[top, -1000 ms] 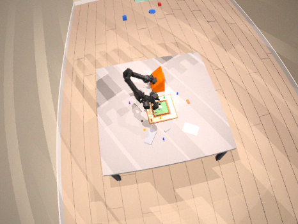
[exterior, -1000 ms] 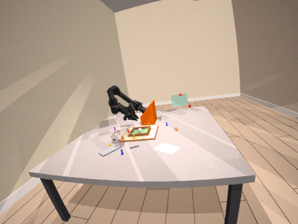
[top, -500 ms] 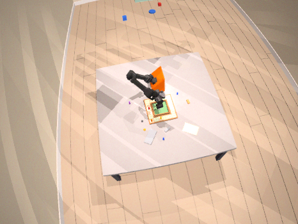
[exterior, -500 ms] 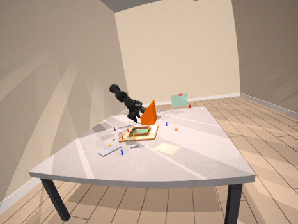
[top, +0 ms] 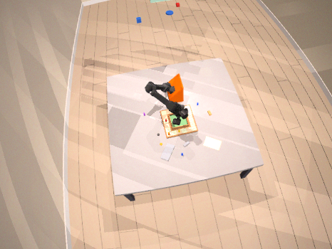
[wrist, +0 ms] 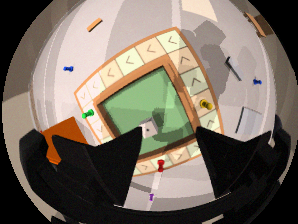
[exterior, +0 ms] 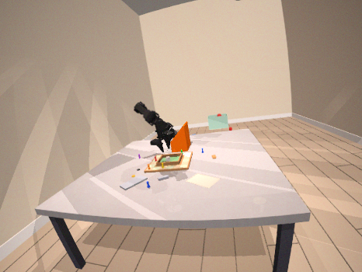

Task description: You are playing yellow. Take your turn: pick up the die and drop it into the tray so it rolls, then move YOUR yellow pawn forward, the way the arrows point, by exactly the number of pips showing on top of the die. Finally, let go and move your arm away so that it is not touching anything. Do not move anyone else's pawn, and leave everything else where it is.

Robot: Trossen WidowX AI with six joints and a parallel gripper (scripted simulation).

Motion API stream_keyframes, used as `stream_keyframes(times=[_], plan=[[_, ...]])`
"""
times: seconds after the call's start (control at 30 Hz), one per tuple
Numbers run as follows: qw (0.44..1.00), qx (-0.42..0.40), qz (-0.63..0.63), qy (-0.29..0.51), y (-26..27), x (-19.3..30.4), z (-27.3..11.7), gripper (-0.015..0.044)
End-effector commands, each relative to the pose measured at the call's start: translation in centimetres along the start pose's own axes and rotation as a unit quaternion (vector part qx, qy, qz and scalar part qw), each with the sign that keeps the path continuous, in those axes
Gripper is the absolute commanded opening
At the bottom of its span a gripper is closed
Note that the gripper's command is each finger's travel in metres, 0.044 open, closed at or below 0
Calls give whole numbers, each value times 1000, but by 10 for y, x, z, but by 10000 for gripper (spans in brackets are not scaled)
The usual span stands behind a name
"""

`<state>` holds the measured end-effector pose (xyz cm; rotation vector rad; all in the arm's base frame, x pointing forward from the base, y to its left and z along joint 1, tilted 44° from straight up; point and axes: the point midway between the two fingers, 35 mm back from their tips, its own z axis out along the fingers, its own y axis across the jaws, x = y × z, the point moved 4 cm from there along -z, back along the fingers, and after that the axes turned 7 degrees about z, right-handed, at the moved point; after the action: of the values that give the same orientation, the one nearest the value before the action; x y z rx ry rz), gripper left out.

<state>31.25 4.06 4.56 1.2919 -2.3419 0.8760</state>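
The gripper (wrist: 166, 137) hangs half-open over the tray (wrist: 123, 99), holding nothing — the die (wrist: 152, 129) lies at six o'clock inside, pips too blurred to read

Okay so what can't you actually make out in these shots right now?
- Die pips: too small and blurred in the wrist view; a pale speck in the exterior view.
- Tray near edge: hidden behind the claw fingers in the wrist view.
- Yellow pawn: its square is unreadable in the top view, too small.
- Board middle: covered by the arm in the top view.
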Motion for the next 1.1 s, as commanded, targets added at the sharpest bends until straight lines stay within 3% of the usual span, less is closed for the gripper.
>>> stream_keyframes(times=[0.0,0.13,1.07], plan=[[970,20,241,7,-43,-20,12,200],[928,31,371,8,-66,-27,20,200],[928,31,371,8,-69,-25,53,200]])
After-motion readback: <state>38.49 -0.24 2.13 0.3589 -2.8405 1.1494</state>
